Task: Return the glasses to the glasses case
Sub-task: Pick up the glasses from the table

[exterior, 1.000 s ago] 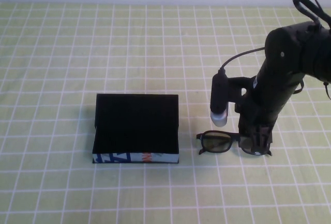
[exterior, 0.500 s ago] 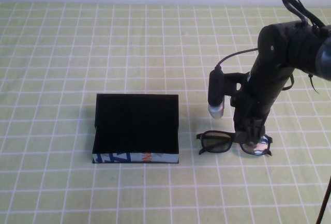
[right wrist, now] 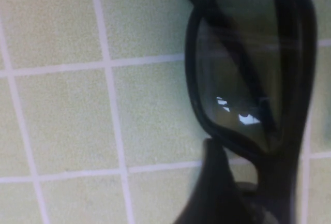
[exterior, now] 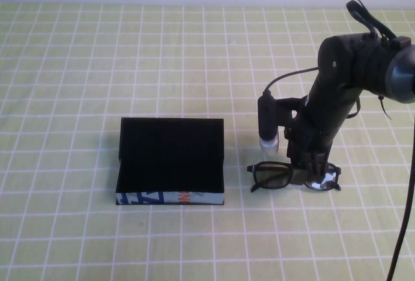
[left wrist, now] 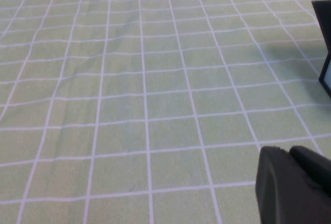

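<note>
Green checked cloth (exterior: 78, 67): right pincer (exterior: 314, 172) on glasses (exterior: 293, 176); left pincer (left wrist: 295, 182) apart.

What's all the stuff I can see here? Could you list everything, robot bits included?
glasses: one pair, black frame with reflective lenses, on the table to the right of the case.
glasses case: one, black with blue, white and orange print on its front edge, lid open, left of centre.
tablecloth: one, pale green with a white grid, covering the table.
right gripper: one, black, down over the right side of the glasses near the bridge.
left gripper: one, black, only a part shows in the left wrist view, above bare cloth, with an edge of the case in view beyond it.
</note>
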{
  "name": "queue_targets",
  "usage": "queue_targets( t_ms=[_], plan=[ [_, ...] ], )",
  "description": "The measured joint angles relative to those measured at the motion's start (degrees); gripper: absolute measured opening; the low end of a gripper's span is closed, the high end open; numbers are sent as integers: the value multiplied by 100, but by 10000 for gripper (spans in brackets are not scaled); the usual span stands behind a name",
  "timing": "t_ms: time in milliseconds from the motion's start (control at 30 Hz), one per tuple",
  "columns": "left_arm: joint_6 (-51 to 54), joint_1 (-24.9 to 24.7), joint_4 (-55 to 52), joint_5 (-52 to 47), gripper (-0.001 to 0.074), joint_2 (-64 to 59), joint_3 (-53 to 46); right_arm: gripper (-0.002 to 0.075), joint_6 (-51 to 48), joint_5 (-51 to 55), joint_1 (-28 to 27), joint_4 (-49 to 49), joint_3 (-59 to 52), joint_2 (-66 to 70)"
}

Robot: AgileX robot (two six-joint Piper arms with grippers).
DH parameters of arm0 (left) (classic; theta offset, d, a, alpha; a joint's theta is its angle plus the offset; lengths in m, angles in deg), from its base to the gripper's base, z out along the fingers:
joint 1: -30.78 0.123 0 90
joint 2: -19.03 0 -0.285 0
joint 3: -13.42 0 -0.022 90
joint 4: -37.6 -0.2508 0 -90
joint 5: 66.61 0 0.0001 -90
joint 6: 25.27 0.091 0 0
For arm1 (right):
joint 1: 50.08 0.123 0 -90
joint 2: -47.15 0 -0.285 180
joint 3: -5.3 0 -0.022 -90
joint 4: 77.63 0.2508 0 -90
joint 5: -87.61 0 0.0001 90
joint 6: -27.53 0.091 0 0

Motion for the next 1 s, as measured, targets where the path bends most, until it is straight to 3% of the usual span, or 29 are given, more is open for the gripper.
queue_targets(
  t_ms=[200, 500, 1000],
  plan=[
    [0, 0, 0, 0, -2, 0, 0, 402, 0, 11, 0, 0, 0, 61],
    [0, 0, 0, 0, -2, 0, 0, 313, 0, 343, 0, 0, 222, 61],
    [0, 0, 0, 0, -2, 0, 0, 304, 10, 396, 0, -34, 222, 61]
  ],
)
